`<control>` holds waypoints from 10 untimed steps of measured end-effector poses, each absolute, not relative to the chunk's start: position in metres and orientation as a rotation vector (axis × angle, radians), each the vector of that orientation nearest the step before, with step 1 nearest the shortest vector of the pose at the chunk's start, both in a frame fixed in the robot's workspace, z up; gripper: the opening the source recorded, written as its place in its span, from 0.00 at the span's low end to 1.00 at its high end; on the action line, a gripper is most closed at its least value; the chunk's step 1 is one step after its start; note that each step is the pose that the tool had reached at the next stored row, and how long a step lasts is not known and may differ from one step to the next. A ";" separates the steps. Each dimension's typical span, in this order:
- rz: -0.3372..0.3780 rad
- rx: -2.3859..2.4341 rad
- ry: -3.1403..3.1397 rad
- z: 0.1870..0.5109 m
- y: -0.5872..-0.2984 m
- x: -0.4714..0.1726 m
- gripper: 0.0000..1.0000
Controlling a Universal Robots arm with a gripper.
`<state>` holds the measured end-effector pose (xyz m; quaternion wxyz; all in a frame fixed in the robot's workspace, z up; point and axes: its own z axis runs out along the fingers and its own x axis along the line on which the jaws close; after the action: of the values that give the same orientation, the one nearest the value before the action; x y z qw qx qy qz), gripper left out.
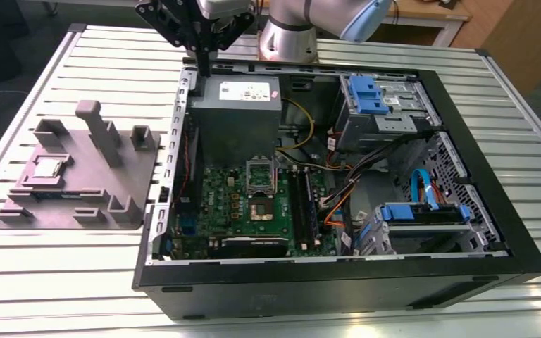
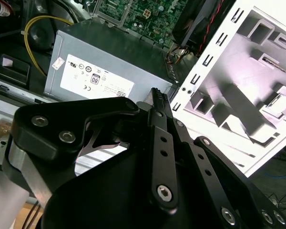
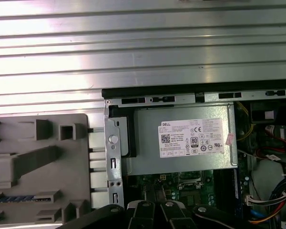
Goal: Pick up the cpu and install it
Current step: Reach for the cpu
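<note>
While the arm [image 1: 289, 35] is set at the top centre of the exterior view, behind the far wall of the open computer case [image 1: 346, 285], its wrist is turned toward the exterior view's left and the gripper [image 1: 202, 67] is pointed straight down.

- Gripper: black, with linked fingers. The fingers are seen pressed together in the second wrist view [image 2: 156, 95] and nothing is held between them. The tips are placed above the case's far corner, just beside the grey power supply box [image 1: 234, 105], and no contact with either can be made out. The finger bases are also seen in the first wrist view [image 3: 155, 210], at the bottom of the picture, below the box [image 3: 181, 143].
- Cpu [image 1: 47, 167]: a small square chip with a silver top and a pale rim. It is seated flat in a recess of the grey fixture tray [image 1: 110, 190], at the middle left of the exterior view, outside the case and well apart from the gripper.
- Motherboard [image 1: 251, 204]: green, laid flat in the case floor near its centre. The socket [image 1: 260, 172] is shown with its frame raised.
- Slatted metal table [image 1: 64, 282]: the case and the tray are carried on it side by side.
</note>
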<state>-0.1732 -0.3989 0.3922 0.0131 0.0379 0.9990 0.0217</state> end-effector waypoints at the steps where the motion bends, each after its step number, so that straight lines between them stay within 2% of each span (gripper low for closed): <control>1: 0.068 0.118 3.113 0.392 -0.399 -0.173 0.11; 10: 0.068 0.118 3.112 0.392 -0.399 -0.175 0.11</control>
<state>-0.1750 -0.3989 0.3920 0.0131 0.0379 0.9990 0.0217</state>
